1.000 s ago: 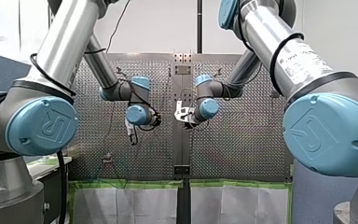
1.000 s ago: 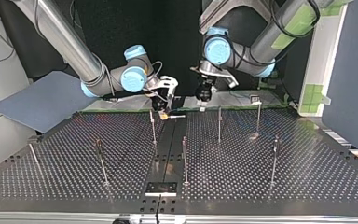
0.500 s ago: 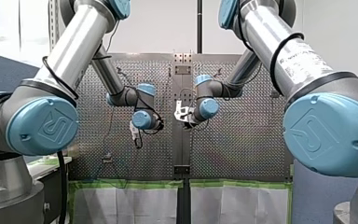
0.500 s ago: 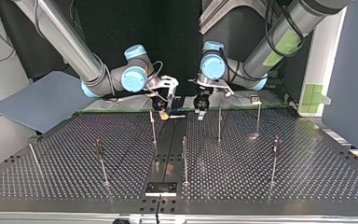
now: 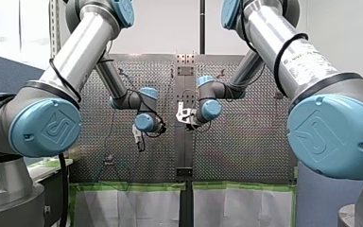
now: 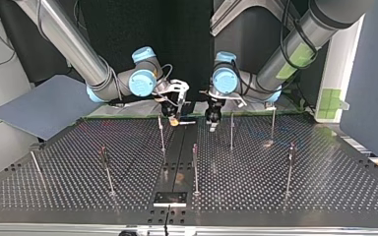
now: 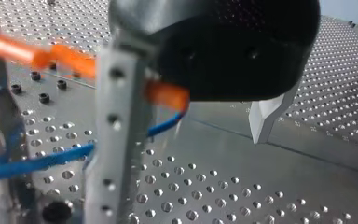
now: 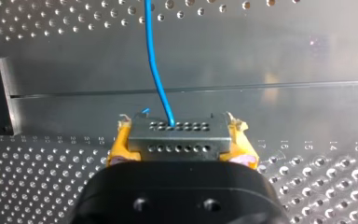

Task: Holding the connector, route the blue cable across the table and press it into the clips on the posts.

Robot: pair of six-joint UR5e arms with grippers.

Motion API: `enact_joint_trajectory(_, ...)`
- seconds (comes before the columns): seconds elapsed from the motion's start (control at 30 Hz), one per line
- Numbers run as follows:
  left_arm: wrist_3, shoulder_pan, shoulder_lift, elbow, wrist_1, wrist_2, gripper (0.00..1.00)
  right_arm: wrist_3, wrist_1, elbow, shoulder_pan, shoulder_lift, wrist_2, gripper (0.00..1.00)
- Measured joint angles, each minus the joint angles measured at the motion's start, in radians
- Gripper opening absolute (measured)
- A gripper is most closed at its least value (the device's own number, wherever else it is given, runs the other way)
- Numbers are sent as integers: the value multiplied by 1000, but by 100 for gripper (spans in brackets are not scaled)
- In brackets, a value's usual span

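Observation:
My right gripper (image 8: 177, 142) is shut on a grey metal connector (image 8: 177, 135), its yellow pads (image 8: 120, 142) clamping both ends. The blue cable (image 8: 156, 70) leaves the connector and runs ahead over the perforated table (image 6: 275, 196). In the top view my right gripper (image 6: 174, 117) hovers by the far middle post (image 6: 161, 132). My left gripper (image 6: 211, 122) hangs just beside it, open. In the left wrist view its perforated metal finger (image 7: 114, 140) and pale finger (image 7: 265, 116) stand wide apart, and the blue cable (image 7: 37, 161) passes behind the metal finger toward a blurred orange shape (image 7: 168, 93).
Several thin upright posts stand across the table, such as those at the middle (image 6: 195, 167), right of the middle (image 6: 232, 130) and far right (image 6: 289, 167). A smooth centre strip (image 6: 179, 147) divides the board. A blue-grey sheet (image 6: 39, 105) lies off the table's left corner.
My left arm has swung in and come down, bringing its open gripper close beside my right gripper. My right gripper has stayed in place with the connector.

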Motion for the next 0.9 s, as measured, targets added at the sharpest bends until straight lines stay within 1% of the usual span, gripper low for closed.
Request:
enact_joint_trajectory(0.1, 3, -1, -1, 2, 1, -12, 100, 0, 0, 0, 0, 0, 0, 0)
enact_joint_trajectory(0.13, 5, -1, -1, 2, 1, -18, 95, -1, 1, 0, 0, 0, -1, 0)
enact_joint_trajectory(0.17, 7, -3, -1, 3, 2, -26, 81, -1, 1, 0, 1, 0, -1, 0)
enact_joint_trajectory(0.2, 9, -4, -1, 3, 2, -32, 81, -1, 1, 0, 1, 0, -1, 0)
enact_joint_trajectory(0.23, 10, -6, -1, 3, 1, -40, 57, -1, 1, 0, 1, 0, -1, 0)
enact_joint_trajectory(0.27, 11, -9, -1, 3, 1, -48, 40, -1, 1, -1, 1, -1, -1, 0)
enact_joint_trajectory(0.3, 11, -10, -1, 3, 0, -54, 40, -1, 1, -1, 1, -1, -1, 0)
enact_joint_trajectory(0.33, 11, -11, -1, 3, 0, -57, 24, -1, 1, -1, 1, -1, -1, 0)
enact_joint_trajectory(0.37, 11, -13, 0, 3, -1, -61, 0, -1, 1, -2, 1, -1, -1, 0)
enact_joint_trajectory(0.73, 17, -19, 7, 3, -36, -68, 0, -2, 4, -12, 2, -3, -2, 0)
enact_joint_trajectory(0.9, 18, -28, 44, -4, -66, -87, 0, 1, 6, -19, -2, -22, -2, 0)
